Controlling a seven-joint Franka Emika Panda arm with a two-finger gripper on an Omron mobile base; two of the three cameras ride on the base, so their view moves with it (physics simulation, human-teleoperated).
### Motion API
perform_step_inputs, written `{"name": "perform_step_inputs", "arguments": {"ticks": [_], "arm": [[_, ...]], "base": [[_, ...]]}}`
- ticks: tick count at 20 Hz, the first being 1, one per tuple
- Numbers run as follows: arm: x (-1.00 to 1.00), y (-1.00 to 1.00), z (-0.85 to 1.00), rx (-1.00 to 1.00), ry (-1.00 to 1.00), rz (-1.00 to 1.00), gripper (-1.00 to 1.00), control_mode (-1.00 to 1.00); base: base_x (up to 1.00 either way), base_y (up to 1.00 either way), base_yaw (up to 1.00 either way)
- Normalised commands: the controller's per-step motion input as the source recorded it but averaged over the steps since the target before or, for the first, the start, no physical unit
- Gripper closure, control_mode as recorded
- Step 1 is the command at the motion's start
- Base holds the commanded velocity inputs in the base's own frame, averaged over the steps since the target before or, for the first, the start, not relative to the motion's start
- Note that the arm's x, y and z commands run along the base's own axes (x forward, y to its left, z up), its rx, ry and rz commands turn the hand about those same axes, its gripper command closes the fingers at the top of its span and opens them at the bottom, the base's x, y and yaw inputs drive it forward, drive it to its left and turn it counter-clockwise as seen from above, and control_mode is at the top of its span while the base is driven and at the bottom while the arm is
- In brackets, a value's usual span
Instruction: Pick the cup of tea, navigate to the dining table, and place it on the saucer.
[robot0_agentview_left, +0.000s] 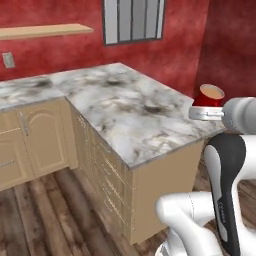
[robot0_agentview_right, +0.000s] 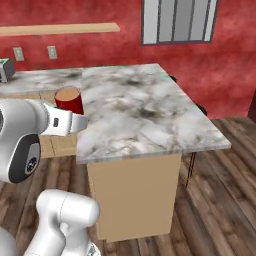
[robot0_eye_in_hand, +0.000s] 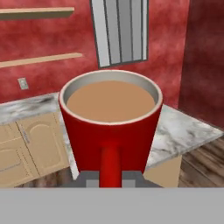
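Note:
The cup of tea is a red mug with tan liquid, held upright in the air. My gripper is shut on its side handle. From the left base view the cup hangs just beyond the right edge of the dining table, with the gripper under it. In the right base view the cup and gripper sit off the left side of the same marble top. I cannot make out the saucer on the marble.
Marble counter over tan cabinets runs left along the red wall. A wooden shelf and a barred window hang above. A silver toaster stands far left. Dark seat edges show past the table's right side. Wooden floor lies around.

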Motion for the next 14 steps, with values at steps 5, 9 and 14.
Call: {"name": "perform_step_inputs", "arguments": {"ticks": [5, 9, 14], "arm": [[0.00, 0.00, 0.00, 0.00, 0.00, 0.00, 1.00, 1.00], [0.00, 0.00, 0.00, 0.00, 0.00, 0.00, 1.00, 1.00], [0.00, 0.00, 0.00, 0.00, 0.00, 0.00, 1.00, 1.00]], "base": [[0.40, -1.00, -0.01], [0.58, -1.00, 0.00], [0.58, -1.00, 0.00]]}}
